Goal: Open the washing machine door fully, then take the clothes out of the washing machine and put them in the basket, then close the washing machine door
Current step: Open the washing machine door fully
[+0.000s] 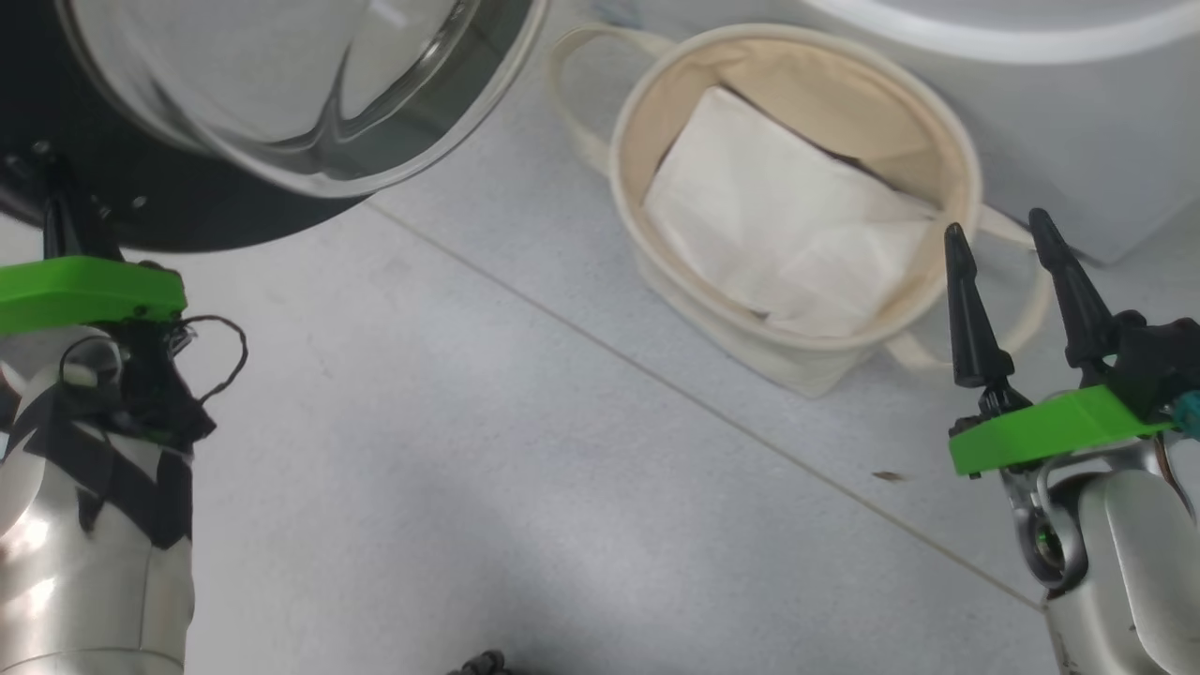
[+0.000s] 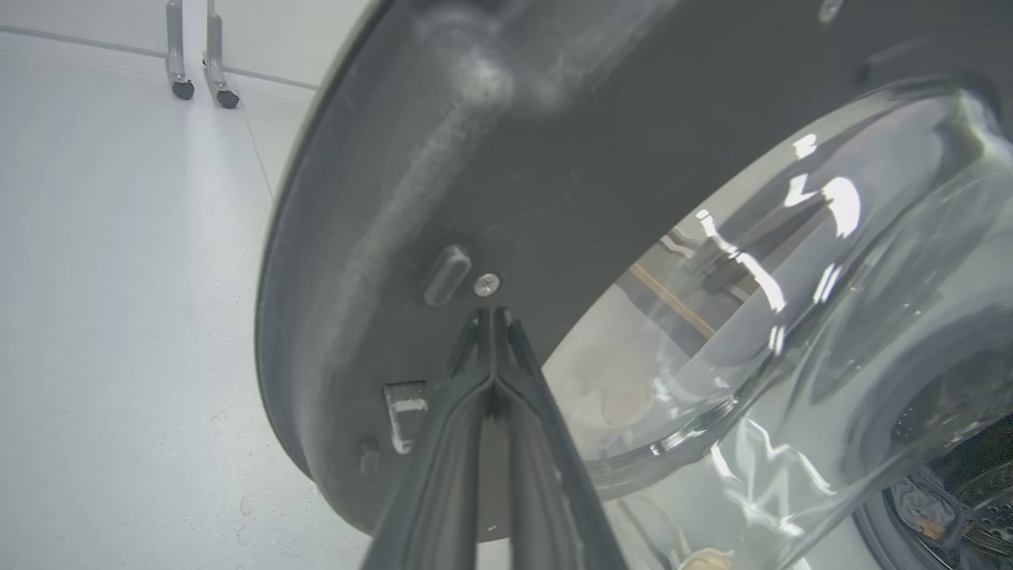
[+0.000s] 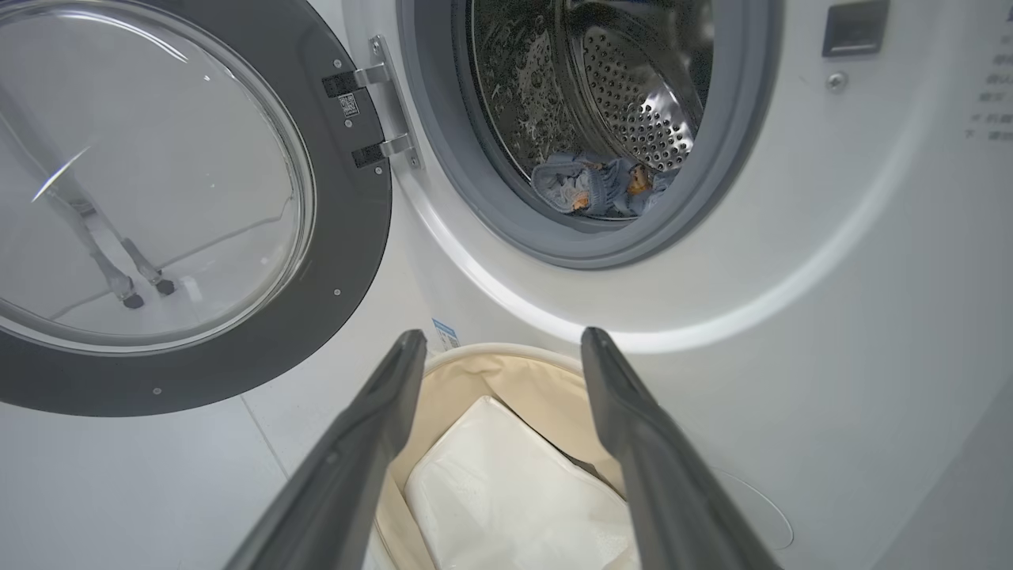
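Observation:
The washing machine door [image 3: 348,237] stands swung open to the left of the washing machine [image 3: 831,277]. Blue clothes [image 3: 601,194] with orange print lie at the bottom of the steel drum. My left gripper [image 2: 492,317] is shut, its tips against the inner face of the door's black rim [image 2: 554,158], beside a screw and next to the glass bowl [image 2: 791,317]. In the head view the left gripper [image 1: 52,202] meets the door [image 1: 141,202] at the left. My right gripper [image 1: 997,228] is open and holds nothing, just right of the basket [image 1: 797,352]. Through the right gripper [image 3: 502,339] the basket [image 3: 491,380] sits below the drum mouth.
A white sheet [image 1: 787,234] lines the basket. The machine's white front [image 1: 1031,94] rises right behind it. Pale tiled floor [image 1: 516,450] spreads between my arms. Wheeled metal legs [image 2: 198,71] stand far off beyond the door.

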Robot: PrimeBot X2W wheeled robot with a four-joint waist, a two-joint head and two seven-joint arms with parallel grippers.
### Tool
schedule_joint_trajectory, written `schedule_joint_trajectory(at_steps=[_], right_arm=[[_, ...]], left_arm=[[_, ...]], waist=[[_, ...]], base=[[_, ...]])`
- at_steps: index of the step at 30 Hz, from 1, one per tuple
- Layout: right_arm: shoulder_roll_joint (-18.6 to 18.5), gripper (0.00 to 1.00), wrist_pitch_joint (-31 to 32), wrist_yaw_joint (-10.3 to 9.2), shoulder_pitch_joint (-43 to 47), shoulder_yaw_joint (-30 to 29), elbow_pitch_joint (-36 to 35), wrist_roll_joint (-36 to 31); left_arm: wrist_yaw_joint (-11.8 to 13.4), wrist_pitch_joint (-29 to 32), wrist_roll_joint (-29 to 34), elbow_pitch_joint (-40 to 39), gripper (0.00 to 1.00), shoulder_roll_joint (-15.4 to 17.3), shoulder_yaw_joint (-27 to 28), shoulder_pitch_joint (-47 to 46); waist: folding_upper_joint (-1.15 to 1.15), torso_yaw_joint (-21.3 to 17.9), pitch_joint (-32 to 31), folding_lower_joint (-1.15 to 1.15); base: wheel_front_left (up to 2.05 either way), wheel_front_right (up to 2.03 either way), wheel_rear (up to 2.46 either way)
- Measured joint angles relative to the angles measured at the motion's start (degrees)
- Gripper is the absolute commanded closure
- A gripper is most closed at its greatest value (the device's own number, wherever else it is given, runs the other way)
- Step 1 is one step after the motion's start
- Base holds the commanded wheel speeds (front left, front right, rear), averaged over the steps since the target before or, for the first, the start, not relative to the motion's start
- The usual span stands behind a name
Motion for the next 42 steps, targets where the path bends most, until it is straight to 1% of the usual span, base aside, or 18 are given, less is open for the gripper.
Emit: schedule_joint_trajectory(at_steps=[3,7,12,21,24,27,28,29,34,37,40,42], right_arm=[[-0.2,0.00,1.5,0.00,1.0,-0.4,-1.7,-0.5],[-0.9,0.00,3.5,0.00,0.9,1.0,-2.4,-0.5],[-2.0,0.00,4.7,0.00,-0.4,2.3,-3.4,-0.5],[-2.7,0.00,6.1,0.00,-1.1,2.1,-5.2,-0.6],[-2.7,0.00,6.1,0.00,-1.1,1.8,-5.4,-1.0],[-2.5,0.00,5.5,0.00,-0.7,1.3,-5.4,-0.9],[-2.5,0.00,5.2,0.00,-0.6,1.1,-5.2,-0.9],[-2.3,0.00,4.8,0.00,-0.4,0.8,-5.0,-0.9],[-0.5,0.00,2.2,0.00,2.3,0.2,-2.4,-0.2],[1.3,0.00,0.6,0.00,3.9,0.8,0.1,0.7],[2.5,0.00,-1.0,0.00,4.3,1.9,2.7,1.4],[3.3,0.00,-1.6,0.00,4.3,2.6,4.1,1.9]], left_arm=[[-0.8,0.0,1.2,1.6,1.00,-0.7,1.5,-1.3],[-1.9,0.0,2.8,2.9,1.00,-1.7,4.7,-1.9],[-3.4,0.0,4.1,3.9,1.00,-2.8,7.7,-2.2],[-5.3,0.0,7.0,6.2,1.00,-3.6,11.8,-5.1],[-5.8,0.0,8.2,7.3,1.00,-3.6,12.3,-5.4],[-6.0,0.0,10.2,8.7,1.00,-3.6,11.4,-5.4],[-6.3,0.0,10.6,9.2,0.95,-3.6,11.2,-5.4],[-6.3,0.0,10.8,9.3,0.00,-3.7,10.9,-5.4],[-6.3,0.0,12.6,11.0,0.00,-3.6,7.1,-4.6],[-6.3,0.0,12.1,11.0,0.00,-3.2,4.8,-2.2],[-6.3,0.0,10.8,9.4,0.00,-2.0,1.3,1.4],[-6.3,0.0,10.6,6.6,0.00,-0.6,-2.7,4.3]], waist=[[0.00,2.1,1.3,0.00],[0.00,3.6,3.2,0.00],[0.00,3.6,4.3,0.00],[0.00,3.1,5.5,0.00],[0.00,3.1,5.0,0.00],[0.00,3.0,3.9,0.00],[0.00,3.0,3.3,0.00],[0.00,3.0,2.7,0.00],[0.00,2.5,-1.5,0.00],[0.00,1.6,-4.6,-0.01],[0.00,0.0,-7.9,-0.01],[0.00,-1.7,-9.7,-0.01]], base=[[0.00,0.00,0.00],[0.00,0.00,0.00],[0.00,0.00,0.00],[0.00,0.00,0.00],[0.00,0.00,0.00],[0.00,0.00,0.00],[0.00,0.00,0.00],[0.00,0.00,0.00],[0.00,0.00,0.00],[0.00,0.00,0.00],[0.00,0.00,0.00],[0.00,0.00,0.00]])
